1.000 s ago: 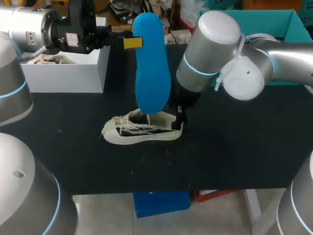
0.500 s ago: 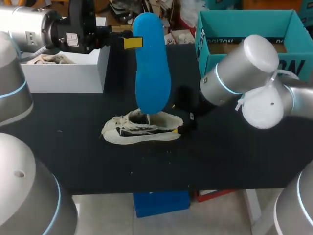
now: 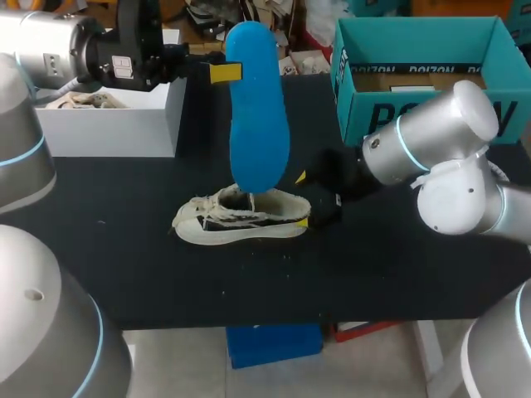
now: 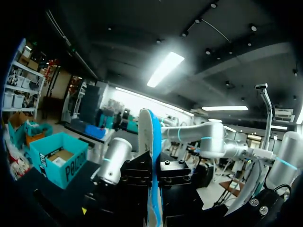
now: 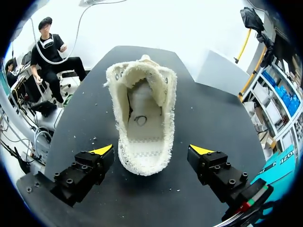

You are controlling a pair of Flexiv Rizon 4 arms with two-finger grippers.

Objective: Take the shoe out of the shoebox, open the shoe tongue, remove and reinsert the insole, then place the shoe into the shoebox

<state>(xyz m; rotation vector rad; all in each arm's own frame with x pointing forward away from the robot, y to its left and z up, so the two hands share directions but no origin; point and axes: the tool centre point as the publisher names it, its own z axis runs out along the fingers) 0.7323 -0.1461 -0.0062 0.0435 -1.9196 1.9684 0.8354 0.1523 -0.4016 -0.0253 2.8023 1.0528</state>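
Right pincer (image 5: 151, 150) gapes astride shoe (image 5: 143, 109) heel, untouched.

A black table (image 3: 124, 274) bears a shoe (image 3: 241, 222), teal shoebox (image 3: 377, 116) and white box (image 3: 108, 128).

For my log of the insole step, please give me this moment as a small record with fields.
shoe: standing on the table, no insole inside
insole: blue, held on end over the shoe
left pincer: shut on the insole's upper end
right pincer: open, straddling the heel without touching it
shoebox: teal, open, on the table's right side
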